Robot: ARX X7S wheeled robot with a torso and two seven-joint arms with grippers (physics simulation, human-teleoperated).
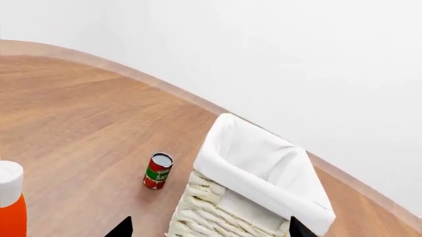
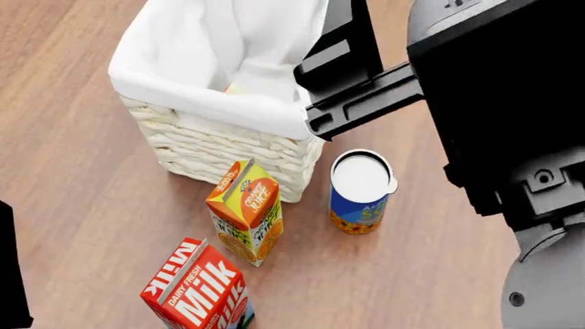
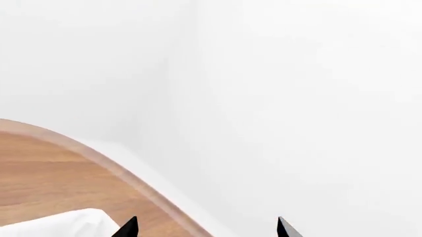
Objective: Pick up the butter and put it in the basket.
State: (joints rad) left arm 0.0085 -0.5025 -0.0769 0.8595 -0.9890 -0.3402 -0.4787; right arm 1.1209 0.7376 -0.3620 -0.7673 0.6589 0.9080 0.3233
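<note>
While the butter stays unseen, both claws show only parted black tips: left claw point(image 1: 207, 228) released to the left of the basket point(image 1: 264, 168), right claw point(image 3: 205, 228) released beside its liner.

The basket point(image 2: 219, 147), a large square cream wicker one with a white cloth liner folded over its rim, stood upright on the wooden floor, and the left wrist view showed it point(image 1: 224, 212) from one corner. A small yellowish patch low inside it in the head view may have been the butter, though too little showed to tell.
</note>
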